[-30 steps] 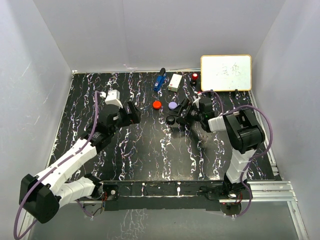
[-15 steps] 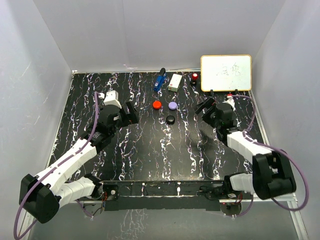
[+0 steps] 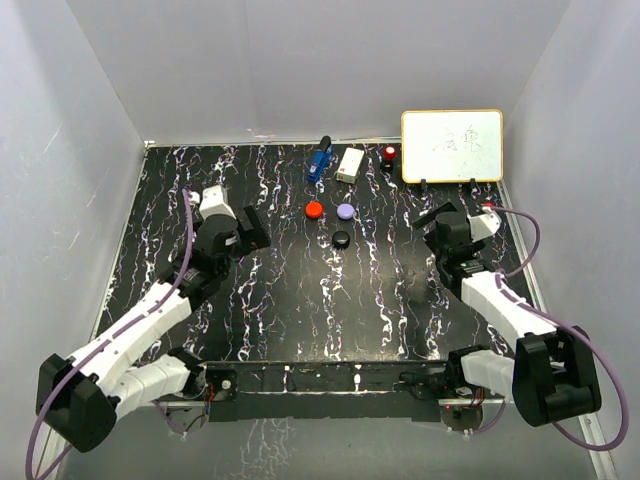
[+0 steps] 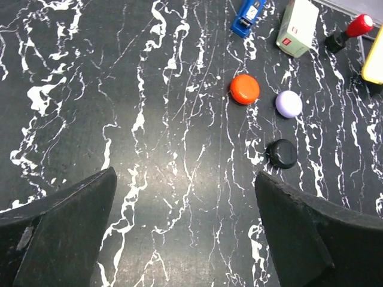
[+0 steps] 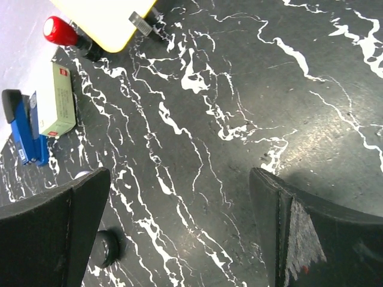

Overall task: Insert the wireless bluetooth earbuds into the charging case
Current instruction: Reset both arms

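Three round charging cases lie closed on the black marbled table: a red one (image 3: pixel 314 209) (image 4: pixel 245 88), a lavender one (image 3: pixel 346 211) (image 4: pixel 289 103) and a black one (image 3: pixel 342 238) (image 4: pixel 281 153). No earbuds show in any view. My left gripper (image 3: pixel 250 226) (image 4: pixel 184 176) hovers open left of the cases, with only bare table between its fingers. At the right, well clear of the cases, my right gripper (image 3: pixel 437 222) (image 5: pixel 179 173) is open and empty. The black case (image 5: pixel 108 248) peeks out by its left finger.
Along the back stand a blue stapler (image 3: pixel 319 160), a white box (image 3: pixel 350 165), a red-topped stamp (image 3: pixel 389 154) and a yellow-framed whiteboard (image 3: pixel 452 145). White walls enclose the table on three sides.
My right arm has swung away from the black case to the right side, its jaws now wide. The left gripper has drawn back a little to the left.
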